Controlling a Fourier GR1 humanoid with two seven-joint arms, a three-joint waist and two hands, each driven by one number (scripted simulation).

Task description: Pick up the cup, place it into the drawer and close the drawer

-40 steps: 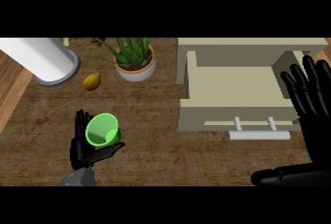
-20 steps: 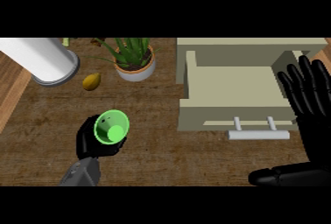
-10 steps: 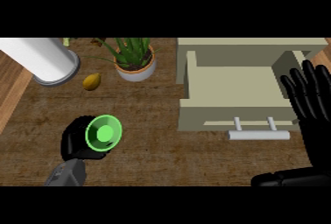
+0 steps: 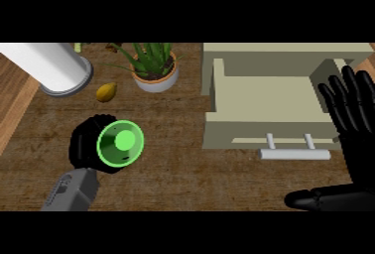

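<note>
Cup (image 4: 121, 142) sits gripped in the curled left hand (image 4: 86, 144), mouth up; right hand (image 4: 351, 111) rests spread; next, carry it right over the open drawer (image 4: 267, 94).

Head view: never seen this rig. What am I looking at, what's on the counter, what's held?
The camera sits at the robot's head, looking steeply down at a wooden counter. Two black hands are in view, the left on a grey forearm from below. The left hand has its fingers curled round a green cup, mouth facing the camera. The right hand rests open, fingers up, at the right edge. Between them an open beige drawer with a handle. Farther back: a white cylinder, a potted plant, a small yellow-brown object.
</note>
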